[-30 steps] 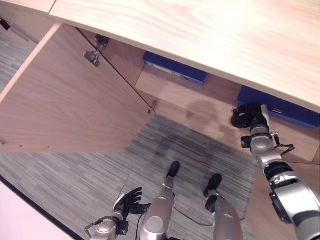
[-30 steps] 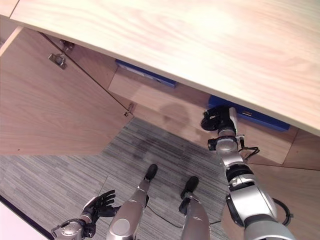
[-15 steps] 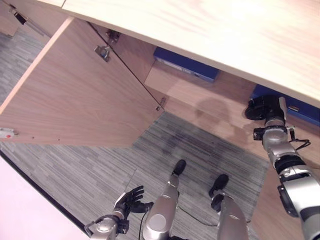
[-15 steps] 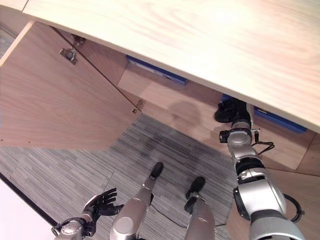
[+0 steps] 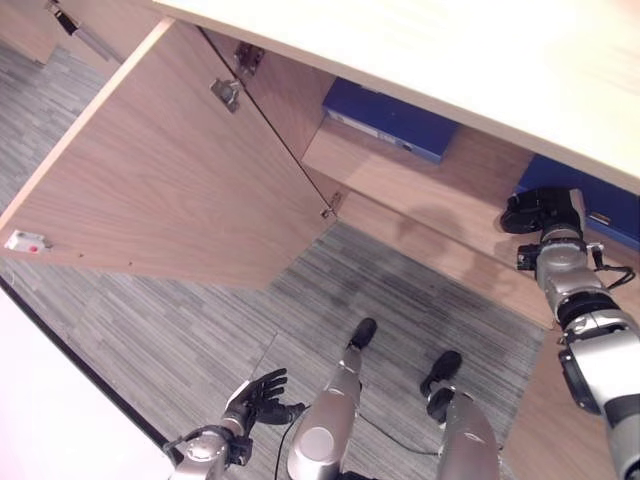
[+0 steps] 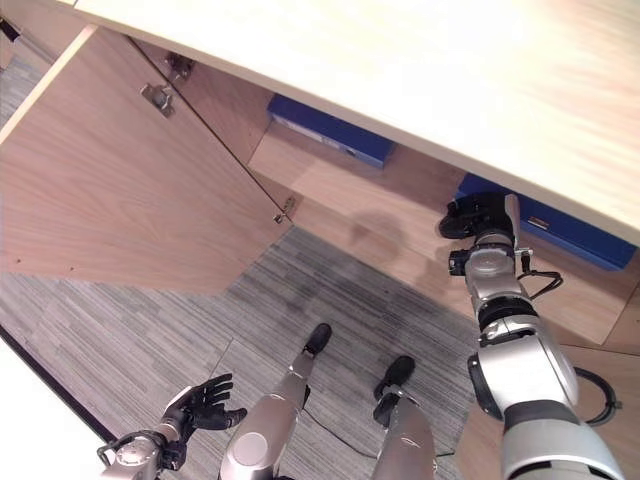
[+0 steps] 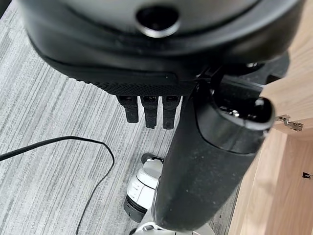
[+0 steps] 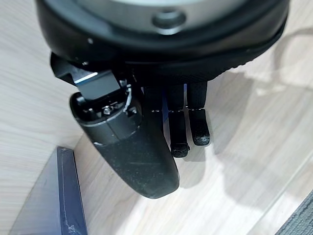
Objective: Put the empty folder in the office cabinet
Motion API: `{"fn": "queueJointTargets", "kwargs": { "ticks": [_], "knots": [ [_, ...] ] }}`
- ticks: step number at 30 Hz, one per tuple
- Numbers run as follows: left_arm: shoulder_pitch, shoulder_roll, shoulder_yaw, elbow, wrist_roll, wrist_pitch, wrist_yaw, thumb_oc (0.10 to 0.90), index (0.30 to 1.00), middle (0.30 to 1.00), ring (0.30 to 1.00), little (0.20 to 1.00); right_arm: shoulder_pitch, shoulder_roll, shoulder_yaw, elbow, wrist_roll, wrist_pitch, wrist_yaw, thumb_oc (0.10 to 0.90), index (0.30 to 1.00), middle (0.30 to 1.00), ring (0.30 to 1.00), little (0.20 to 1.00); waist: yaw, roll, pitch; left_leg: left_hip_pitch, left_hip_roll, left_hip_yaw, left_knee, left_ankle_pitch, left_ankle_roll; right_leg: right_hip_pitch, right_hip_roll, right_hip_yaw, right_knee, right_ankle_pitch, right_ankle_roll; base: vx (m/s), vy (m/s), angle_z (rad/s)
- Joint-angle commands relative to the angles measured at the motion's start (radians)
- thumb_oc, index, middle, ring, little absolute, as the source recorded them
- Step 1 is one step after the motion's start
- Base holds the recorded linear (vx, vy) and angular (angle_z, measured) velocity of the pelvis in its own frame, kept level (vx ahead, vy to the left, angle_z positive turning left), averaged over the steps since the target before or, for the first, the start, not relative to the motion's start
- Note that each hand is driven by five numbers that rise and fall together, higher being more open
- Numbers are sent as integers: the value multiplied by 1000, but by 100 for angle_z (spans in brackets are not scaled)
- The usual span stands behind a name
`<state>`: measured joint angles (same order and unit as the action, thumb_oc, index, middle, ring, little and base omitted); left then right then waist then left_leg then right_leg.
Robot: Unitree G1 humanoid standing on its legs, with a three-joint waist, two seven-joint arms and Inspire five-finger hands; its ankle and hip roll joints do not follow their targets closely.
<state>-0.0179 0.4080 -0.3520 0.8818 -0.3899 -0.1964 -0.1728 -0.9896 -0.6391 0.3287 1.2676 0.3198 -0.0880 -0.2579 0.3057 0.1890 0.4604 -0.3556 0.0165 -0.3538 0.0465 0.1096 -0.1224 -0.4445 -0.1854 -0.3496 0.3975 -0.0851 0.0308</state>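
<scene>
Blue folder (image 5: pixel 598 208), lying flat on the cabinet shelf (image 5: pixel 420 200) under the desk (image 5: pixel 480 50), just beyond the right hand (image 5: pixel 540 208) on its far right side; in the right wrist view a dark blue edge (image 8: pixel 58 196) shows beside the thumb (image 8: pixel 139 152), apart from it. The right hand is raised at the shelf front with its fingers (image 8: pixel 188 122) curled in and nothing between them and the thumb: closed, holding nothing. A second blue folder (image 5: pixel 390 118) lies on the same shelf, well to the left of that hand, deeper in the cabinet.

The cabinet door (image 5: pixel 170 190) stands swung wide open on the left, its hinges (image 5: pixel 228 92) visible near the top. The left hand (image 5: pixel 258 395) hangs low over the grey carpet (image 5: pixel 150 330), well apart from the cabinet, fingers (image 7: pixel 149 110) loosely spread and empty.

Compared with one second ago, the whole view has shifted, so more of the shelf interior and both folders are exposed. The right hand remains at the shelf front beside the folder; the left hand keeps its low, idle posture.
</scene>
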Motion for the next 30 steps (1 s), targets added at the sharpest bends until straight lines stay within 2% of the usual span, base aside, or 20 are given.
{"fn": "queueJointTargets", "kwargs": {
  "ticks": [1,4,8,9,12,13,16,17,18,19,23,25,29,30],
  "knots": [
    [80,107,-63,0,-10,-9,-18,800,900,900,900,900,-175,-221,31,-42,41,-94,-75,400,300,300,300,300,23,12,-84,7,7,40,-57,0,25,96,12,84,32,-160,77,-19,-3,7],
    [77,105,-64,4,-6,-5,-20,800,900,900,900,900,-174,-220,22,-49,54,-97,-78,400,300,300,300,300,24,11,-88,9,7,41,-56,0,24,100,11,83,29,-158,77,-6,1,2],
    [68,87,-54,25,9,0,-15,800,900,900,900,900,-118,-178,-14,-106,102,-116,-67,400,300,300,300,300,16,1,-103,21,10,44,-57,-2,23,118,14,82,21,-153,77,0,0,0],
    [61,51,-26,40,-3,12,-8,800,900,900,900,900,9,-93,-129,-250,211,-174,-62,400,300,300,300,300,0,-16,-115,35,14,50,-57,-7,24,144,17,84,3,-149,75,0,0,0],
    [58,42,-15,56,-9,15,-3,800,900,900,900,900,71,-59,-165,-306,222,-186,-62,400,300,300,300,300,-6,-26,-124,43,16,51,-57,-9,24,156,19,81,-5,-148,74,16,-8,0],
    [62,8,14,74,-9,20,7,800,900,900,900,900,223,29,-217,-445,246,-215,-39,400,300,300,300,300,-32,-46,-140,66,26,56,-63,-10,21,190,23,77,-29,-141,72,63,-19,4],
    [68,-27,53,110,30,29,14,800,900,900,900,900,449,141,-263,-607,279,-244,25,400,300,300,300,300,-71,-70,-169,109,39,70,-76,-12,19,242,37,70,-66,-132,69,60,-3,2],
    [79,-36,68,115,37,29,14,800,900,900,900,900,532,172,-286,-656,302,-250,53,609,613,613,613,613,-82,-77,-184,127,44,72,-83,-13,19,263,41,66,-83,-129,67,51,15,-5],
    [80,-35,66,114,37,29,14,800,900,900,900,900,536,172,-288,-660,302,-249,53,800,900,900,900,900,-81,-75,-188,123,45,70,-83,-8,20,263,43,64,-91,-118,68,67,17,-9],
    [89,-57,104,143,59,33,22,800,900,900,900,900,674,235,-310,-739,325,-256,88,800,900,900,900,900,-108,-92,-214,155,54,82,-89,-11,16,302,50,63,-125,-109,68,63,10,-4],
    [93,-90,168,203,72,40,36,800,900,900,900,900,851,308,-327,-825,380,-251,160,800,900,900,900,900,-147,-123,-269,218,69,105,-95,-22,9,373,67,72,-178,-97,64,101,-8,-9],
    [98,-100,185,225,92,40,40,800,900,900,900,900,910,303,-316,-833,369,-230,183,800,900,900,900,900,-159,-138,-295,248,76,114,-98,-26,4,409,74,72,-204,-95,62,85,-15,-20],
    [109,-109,203,251,125,37,41,800,900,900,900,900,988,285,-321,-851,342,-206,205,800,900,900,900,900,-168,-150,-324,287,77,120,-109,-30,-5,473,84,68,-268,-79,61,50,-32,-15],
    [111,-110,212,260,124,37,42,800,900,900,900,900,995,279,-317,-846,340,-200,213,800,900,900,900,900,-168,-157,-344,296,75,123,-114,-30,-11,503,88,67,-319,-62,62,41,-28,-6]
  ]
}}
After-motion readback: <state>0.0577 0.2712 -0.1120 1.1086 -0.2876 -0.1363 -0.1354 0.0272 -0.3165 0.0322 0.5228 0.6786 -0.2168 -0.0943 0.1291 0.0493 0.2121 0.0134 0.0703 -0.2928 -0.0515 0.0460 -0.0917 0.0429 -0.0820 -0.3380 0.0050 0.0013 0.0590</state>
